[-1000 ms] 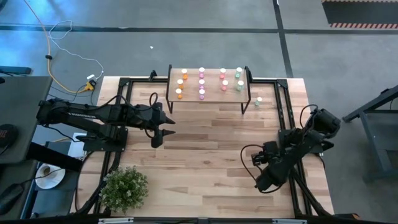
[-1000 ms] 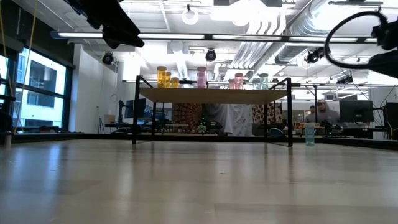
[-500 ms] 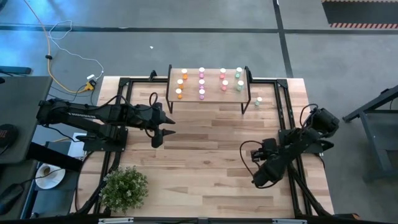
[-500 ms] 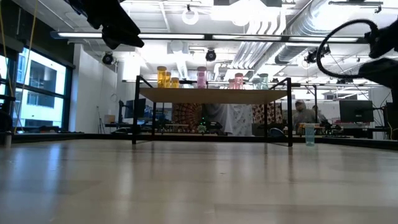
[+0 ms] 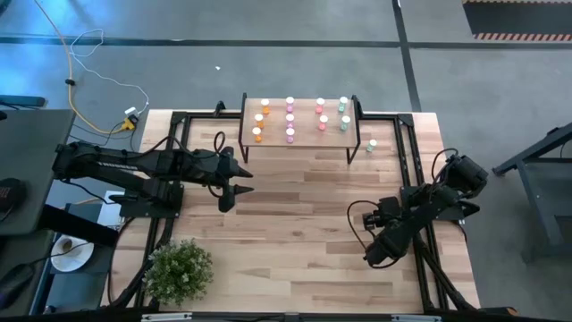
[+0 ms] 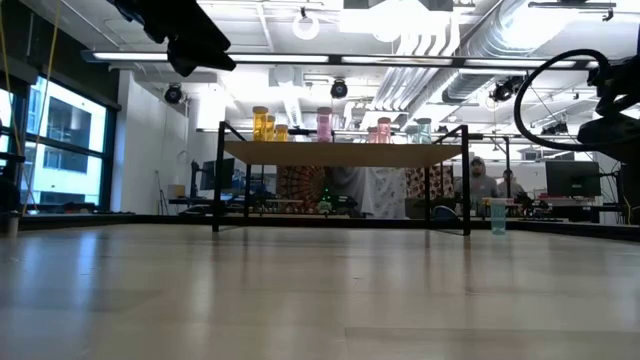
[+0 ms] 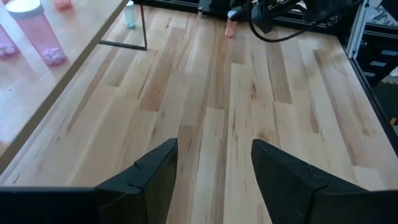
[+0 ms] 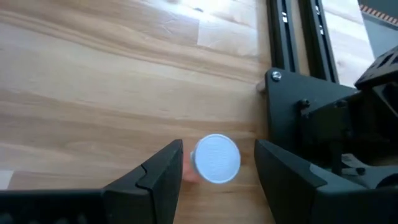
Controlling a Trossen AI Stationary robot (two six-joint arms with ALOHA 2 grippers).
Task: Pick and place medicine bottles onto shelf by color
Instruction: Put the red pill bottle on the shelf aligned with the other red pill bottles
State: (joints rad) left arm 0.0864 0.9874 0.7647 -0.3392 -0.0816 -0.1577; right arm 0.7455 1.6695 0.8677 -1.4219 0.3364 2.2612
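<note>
Right pincer (image 8: 217, 147) hangs low over the near right part of the table (image 5: 295, 224), fingers (image 8: 155, 174) about half open, and a white-capped bottle (image 8: 216, 159) stands between them, untouched on either side. Over the last second this pincer shifts only a little, settling in place, so the bottle is now bracketed but not gripped. What shows of the body under the cap looks pinkish-red, though little of it is visible.

Left pincer (image 7: 214, 146) does not move in that time. It waits half open and empty, well apart from the right one, with the shelf (image 5: 299, 136) just beyond it to one side.

Most bottles already stand on the shelf in colour columns, far ahead of the right pincer. One green bottle (image 5: 372, 144) is on the table by the shelf's leg, also well ahead of it.

Judging from this, the pick is at the closing step, and two bottles remain to place
</note>
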